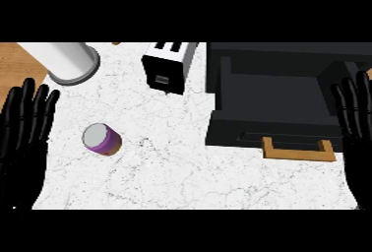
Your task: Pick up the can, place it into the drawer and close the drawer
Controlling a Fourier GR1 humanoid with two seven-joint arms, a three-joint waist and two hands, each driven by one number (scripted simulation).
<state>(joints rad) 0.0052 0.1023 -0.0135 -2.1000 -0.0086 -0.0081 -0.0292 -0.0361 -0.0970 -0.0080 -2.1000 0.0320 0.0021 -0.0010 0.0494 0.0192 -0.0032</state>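
Nothing of the task looks done yet: the table (181, 172) still carries the can, and every step remains, from the pickup through the placing to the closing. The drawer (272, 98) stands pulled open at the far right, dark and with nothing visible inside it, its wooden handle (299, 149) facing the near side. The toaster (169, 66) sits just left of the drawer, and a large white cylinder (64, 61) lies at the far left corner. The left robot hand (23, 133) rests at the left edge, fingers straight and spread, holding nothing. The right robot hand (356, 118) rests likewise at the right edge, beside the drawer. The can (101, 139), purple with a grey top, stands on the table near the left robot hand, just to its right and apart from it, well away from the drawer.
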